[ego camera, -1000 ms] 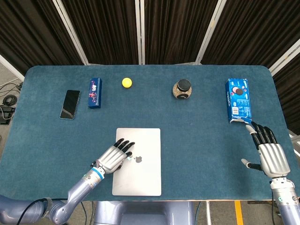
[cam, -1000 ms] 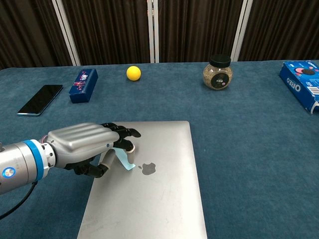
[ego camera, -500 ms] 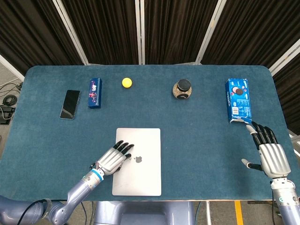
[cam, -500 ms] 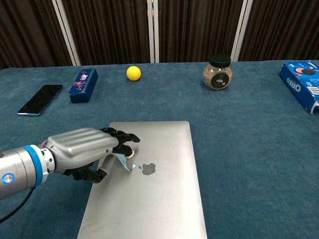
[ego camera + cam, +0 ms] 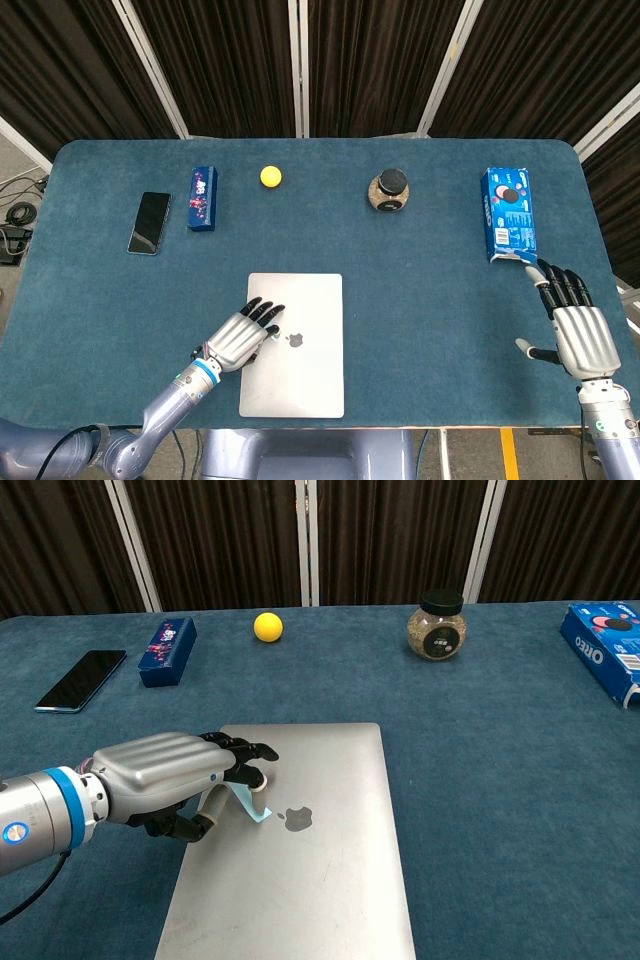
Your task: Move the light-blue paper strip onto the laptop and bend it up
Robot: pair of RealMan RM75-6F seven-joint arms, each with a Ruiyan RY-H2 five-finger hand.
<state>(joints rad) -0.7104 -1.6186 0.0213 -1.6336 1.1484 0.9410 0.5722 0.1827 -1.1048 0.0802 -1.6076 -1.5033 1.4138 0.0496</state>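
A closed silver laptop point(image 5: 305, 375) point(image 5: 310, 880) lies at the table's near middle. My left hand point(image 5: 240, 338) point(image 5: 165, 778) reaches over its left edge, palm down. In the chest view the light-blue paper strip point(image 5: 251, 803) stands bent up from the lid beside the logo. Its upper part is tucked under my fingers, and the thumb sits just left of it. From the head view only a sliver of the paper strip point(image 5: 276, 336) shows past the fingertips. My right hand point(image 5: 577, 330) is held above the table at the near right, fingers spread and holding nothing.
Along the far side are a black phone point(image 5: 149, 222), a dark-blue box point(image 5: 203, 197), a yellow ball point(image 5: 270, 176) and a jar point(image 5: 389, 191). An Oreo box point(image 5: 508, 213) lies just beyond my right hand.
My left hand has barely moved, keeping the strip under its fingers. The right hand has not moved.
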